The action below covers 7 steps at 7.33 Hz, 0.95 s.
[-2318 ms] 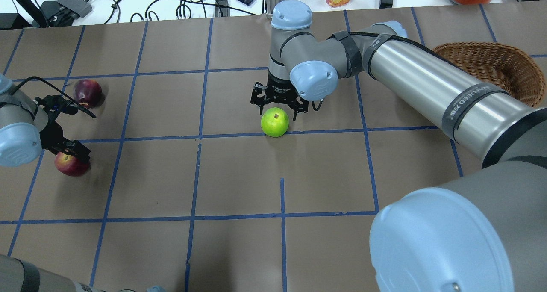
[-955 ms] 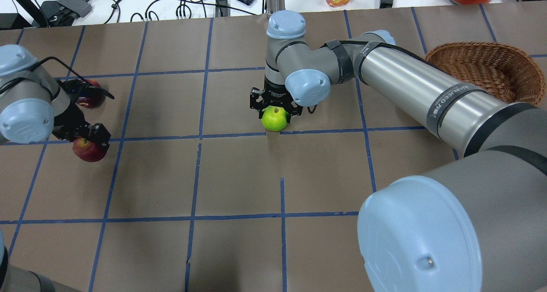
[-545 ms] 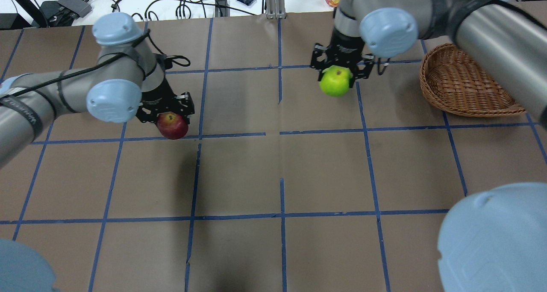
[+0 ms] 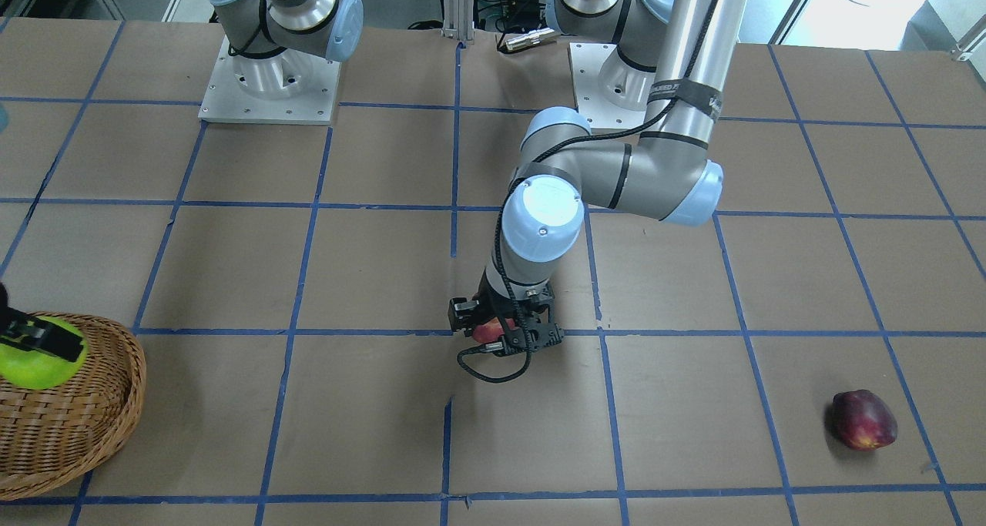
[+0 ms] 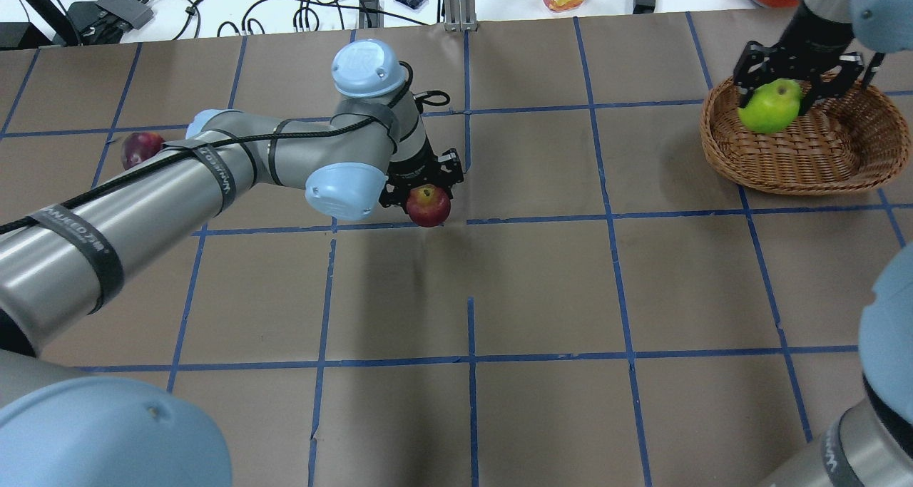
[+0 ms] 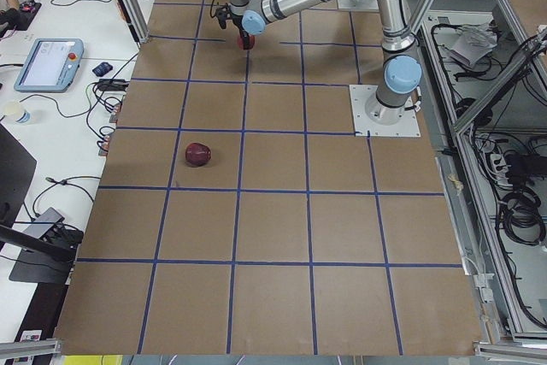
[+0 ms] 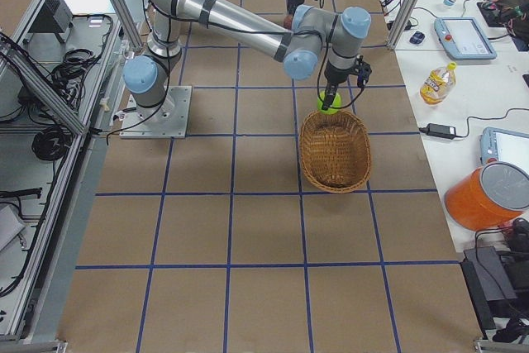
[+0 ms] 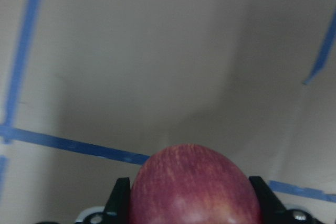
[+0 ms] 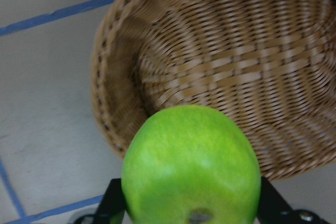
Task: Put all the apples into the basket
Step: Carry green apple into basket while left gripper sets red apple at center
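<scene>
Overhead exterior: green apple (image 5: 767,109) inside right end effector (image 5: 777,100)

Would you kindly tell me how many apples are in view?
3. The green apple sits in the right claw over the basket's edge; a red apple is in the left claw mid-table; the other red apple lies alone toward the robot's left.

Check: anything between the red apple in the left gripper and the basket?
Nothing. In the overhead view the stretch from the red apple to the basket is bare table paper crossed by blue tape lines.
</scene>
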Each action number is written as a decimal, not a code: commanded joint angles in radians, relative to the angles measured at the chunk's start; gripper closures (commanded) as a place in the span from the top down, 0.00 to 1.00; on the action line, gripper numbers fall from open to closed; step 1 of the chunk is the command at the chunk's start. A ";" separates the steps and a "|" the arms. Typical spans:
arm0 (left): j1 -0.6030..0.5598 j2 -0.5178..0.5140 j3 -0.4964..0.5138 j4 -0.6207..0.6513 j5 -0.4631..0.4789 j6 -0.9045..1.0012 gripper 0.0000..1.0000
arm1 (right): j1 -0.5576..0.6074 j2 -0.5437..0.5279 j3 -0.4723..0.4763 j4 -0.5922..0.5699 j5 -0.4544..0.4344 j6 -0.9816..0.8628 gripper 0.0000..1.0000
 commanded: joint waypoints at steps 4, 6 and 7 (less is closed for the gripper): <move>-0.035 -0.019 0.022 0.014 -0.009 -0.079 1.00 | -0.151 0.189 -0.007 -0.259 -0.061 -0.278 0.00; 0.009 0.027 0.067 -0.009 -0.003 -0.066 1.00 | -0.170 0.203 -0.007 -0.260 -0.086 -0.279 0.60; 0.061 0.064 0.070 -0.059 0.000 0.036 1.00 | -0.183 0.201 -0.013 -0.253 -0.084 -0.266 1.00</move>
